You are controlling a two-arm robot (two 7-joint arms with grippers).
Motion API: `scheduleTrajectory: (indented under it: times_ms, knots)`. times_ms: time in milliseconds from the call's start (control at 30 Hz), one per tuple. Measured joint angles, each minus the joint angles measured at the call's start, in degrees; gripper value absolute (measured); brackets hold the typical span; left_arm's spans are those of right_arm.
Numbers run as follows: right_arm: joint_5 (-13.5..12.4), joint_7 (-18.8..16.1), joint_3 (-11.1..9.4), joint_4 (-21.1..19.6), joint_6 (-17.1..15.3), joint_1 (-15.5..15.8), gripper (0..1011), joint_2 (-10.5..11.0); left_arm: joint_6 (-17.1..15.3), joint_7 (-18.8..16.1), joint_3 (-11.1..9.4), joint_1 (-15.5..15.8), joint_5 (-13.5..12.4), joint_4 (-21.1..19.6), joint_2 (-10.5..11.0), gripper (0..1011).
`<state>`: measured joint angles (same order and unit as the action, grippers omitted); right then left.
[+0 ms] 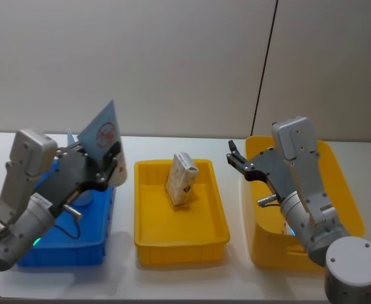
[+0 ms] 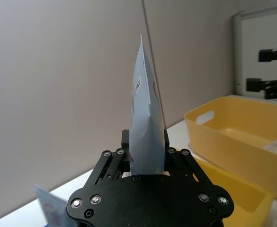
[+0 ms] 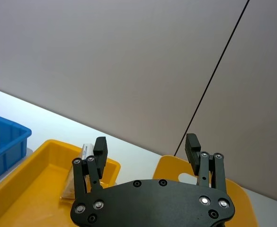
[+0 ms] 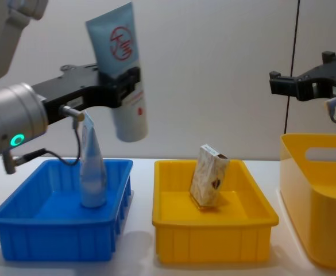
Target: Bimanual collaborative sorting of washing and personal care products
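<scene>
- The blue tray [image 4: 58, 244] sits at the robot's left, with a second tube [image 4: 92, 172] standing upright inside it.
- Beside it is the middle yellow tray [image 4: 213, 233], where a beige pack [image 4: 208, 175] leans tilted on its floor.
- The deeper yellow bin [image 4: 317, 184] stands at the right.
- The left gripper [image 4: 120, 82] hangs raised above the blue tray's right side. Its jaws pinch the light-blue tube [image 4: 119, 43] around its middle, with the flat crimped end up and the rounded white end down.
- The right gripper [image 1: 233, 154] hovers between the yellow tray and the bin, jaws spread and holding nothing.
- A plain wall [image 4: 213, 69] lies behind.
</scene>
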<state>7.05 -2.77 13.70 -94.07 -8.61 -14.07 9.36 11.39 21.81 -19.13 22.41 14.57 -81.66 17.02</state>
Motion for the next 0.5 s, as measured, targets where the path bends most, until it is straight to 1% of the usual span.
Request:
scheduleTrajectory:
  times_ms: [233, 500]
  knots:
    - [0.0, 0.0, 0.0, 0.0, 0.0, 0.0, 1004, 0.0, -0.2, 1.7, -1.8, 1.5, 0.3, 0.0, -1.2, 286]
    - [0.0, 0.0, 0.0, 0.0, 0.0, 0.0, 1004, 0.0, -1.9, 1.7, -3.3, 2.9, 0.0, 0.5, -2.8, 286]
